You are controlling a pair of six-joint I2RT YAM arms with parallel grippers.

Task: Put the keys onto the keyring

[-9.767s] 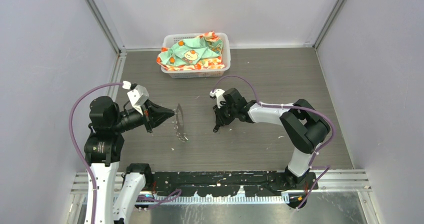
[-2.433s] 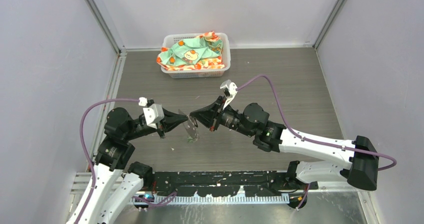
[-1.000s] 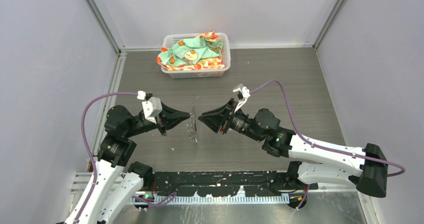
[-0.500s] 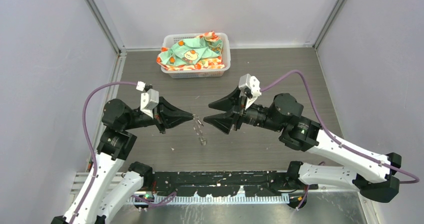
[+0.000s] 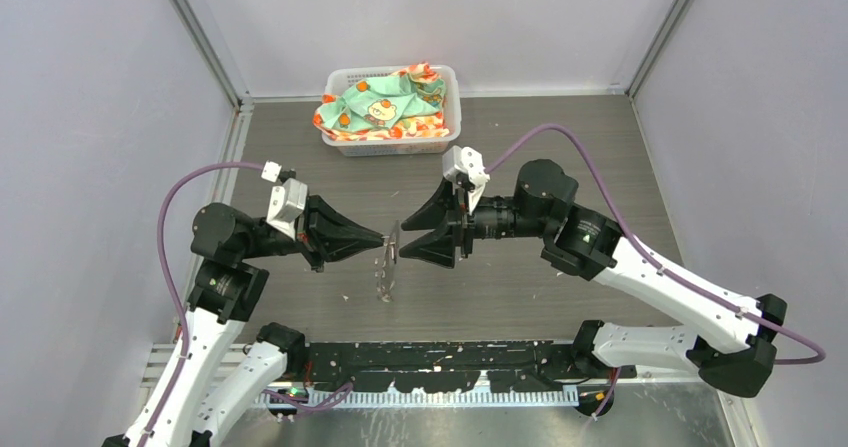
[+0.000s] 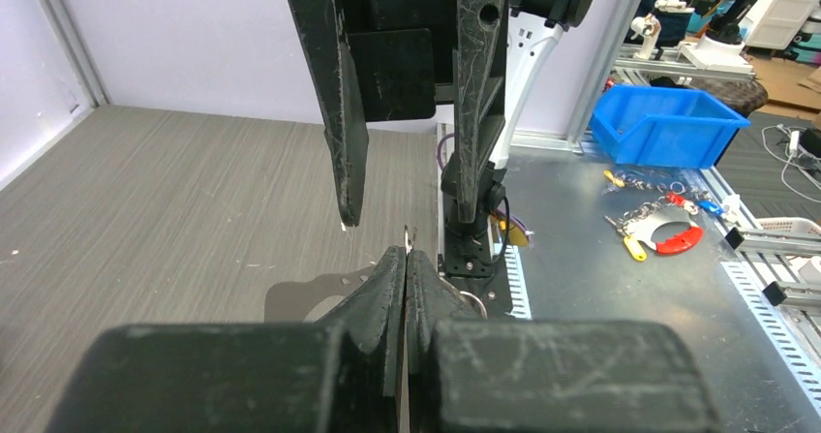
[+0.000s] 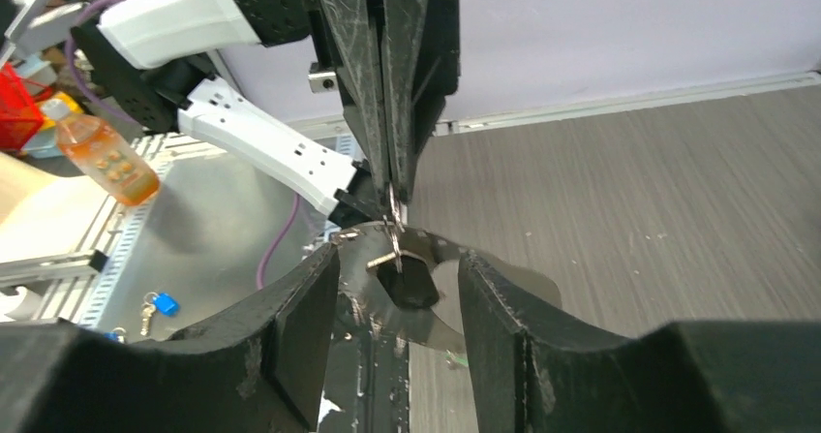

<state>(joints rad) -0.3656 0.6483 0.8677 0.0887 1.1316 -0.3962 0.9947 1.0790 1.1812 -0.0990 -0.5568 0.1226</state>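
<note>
Looking from top, left gripper point(image 5: 383, 237): clenched on the upper edge of the keyring point(image 5: 385, 267), which hangs from the tips above the table point(image 5: 560, 137).
Top, right gripper point(image 5: 399, 239): released; it faces the keyring from the side opposite to the left gripper, and its two fingers stand apart around the top of the keyring.
Top, basket point(image 5: 390, 148): white, with a patterned cloth point(image 5: 385, 102) inside, well behind the keyring.
Left wrist, left gripper point(image 6: 404, 259): fingers pressed together, with a thin metal piece standing out between the tips.
Left wrist, keyring point(image 6: 305, 297): a grey shiny band just under the tips.
Left wrist, right gripper point(image 6: 405, 205): two black fingers come down over the keyring, apart.
Left wrist, blue bin point(image 6: 658, 123): well to the right of the keyring, past the table edge.
Right wrist, right gripper point(image 7: 399, 259): fingers apart, with the keyring between them.
Right wrist, left gripper point(image 7: 392, 186): tips closed at the top of the keyring.
Right wrist, black-headed key point(image 7: 414, 280): hangs on a small ring just under these tips, in front of the silver band of the keyring point(image 7: 513, 293); it seems to touch neither right finger.
</note>
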